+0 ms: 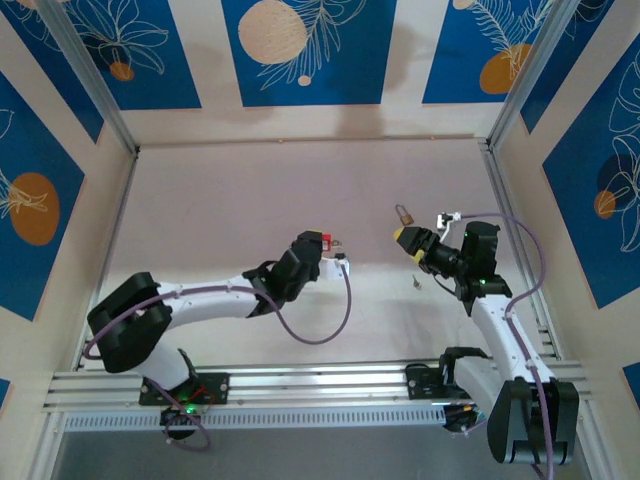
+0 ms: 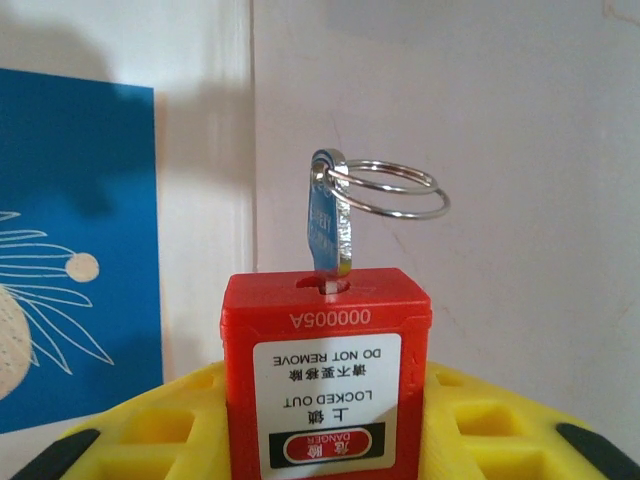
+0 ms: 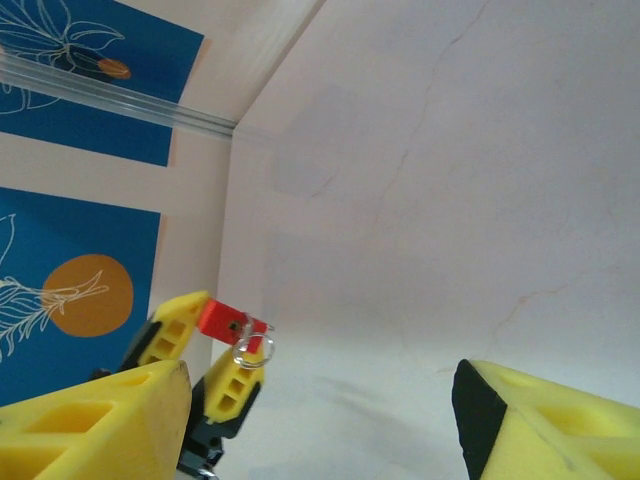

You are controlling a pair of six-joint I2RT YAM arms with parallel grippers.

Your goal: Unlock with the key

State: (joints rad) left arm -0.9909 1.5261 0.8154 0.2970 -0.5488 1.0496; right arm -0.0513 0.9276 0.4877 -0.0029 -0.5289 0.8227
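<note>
Red padlock [image 2: 325, 390]: smooth plastic body with a slight gloss; 1 white printed label on its face, satin finish.
Key [image 2: 328, 225]: bright polished metal, nearly mirror-like on the flat.
Ring [image 2: 395, 190]: 2 turns of thin shiny wire.
Left gripper fingers [image 2: 490, 420]: yellow moulded plastic, matt (black tips look rubbery).
Table [image 1: 300, 190]: pale, matt, no glare.

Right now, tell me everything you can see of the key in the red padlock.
The key is small, flat, shiny silver metal, with a wire split ring through its head. Its blade sits in the keyhole of the red padlock, standing straight out of the lock's end. The left end effector grips the padlock body, not the key.
</note>
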